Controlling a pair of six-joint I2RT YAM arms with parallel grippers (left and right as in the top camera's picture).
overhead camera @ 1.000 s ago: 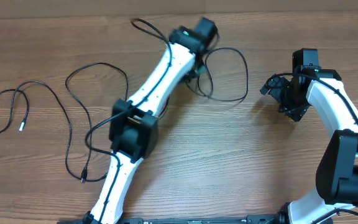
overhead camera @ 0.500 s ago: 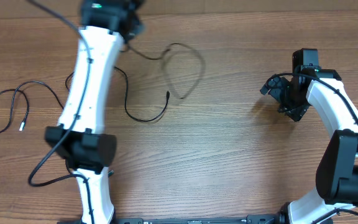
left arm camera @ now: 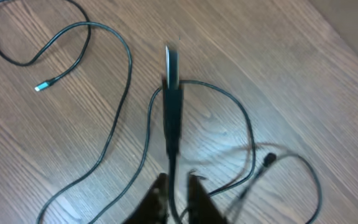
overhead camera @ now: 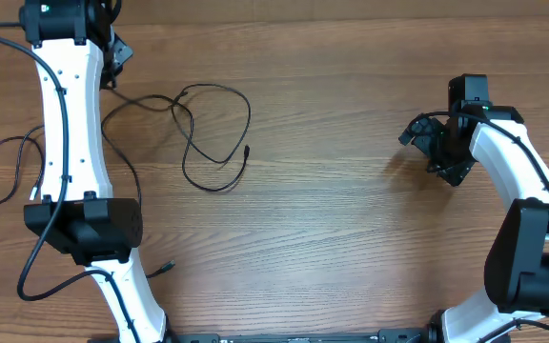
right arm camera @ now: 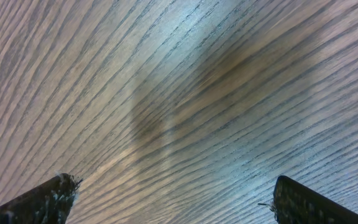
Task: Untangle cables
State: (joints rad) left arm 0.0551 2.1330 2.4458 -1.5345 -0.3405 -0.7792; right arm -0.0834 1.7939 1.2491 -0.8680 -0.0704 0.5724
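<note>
Several thin black cables lie on the wooden table. One cable (overhead camera: 219, 122) forms a loop left of centre, its plug end (overhead camera: 246, 151) lying free. My left gripper (overhead camera: 112, 55) is at the far left corner. In the left wrist view its jaws (left arm camera: 178, 182) stand slightly apart, with a cord running loosely between them up to a long black plug (left arm camera: 173, 106) with a metal tip. A light-tipped cable (left arm camera: 40, 87) curves at the upper left. My right gripper (right arm camera: 179, 205) is wide open over bare wood, nothing between its fingers (right arm camera: 48, 200).
Another thin cable (overhead camera: 3, 162) curls at the left edge, partly behind the left arm (overhead camera: 70, 143). A small plug (overhead camera: 165, 269) lies beside the arm's elbow. The right arm (overhead camera: 503, 162) stays at the right side, and the table's far edge runs along the top.
The left arm has swung from the table's middle to the far left corner, dragging the looped cable leftward. Its jaws have parted a little round the cord. The right arm has not moved.
</note>
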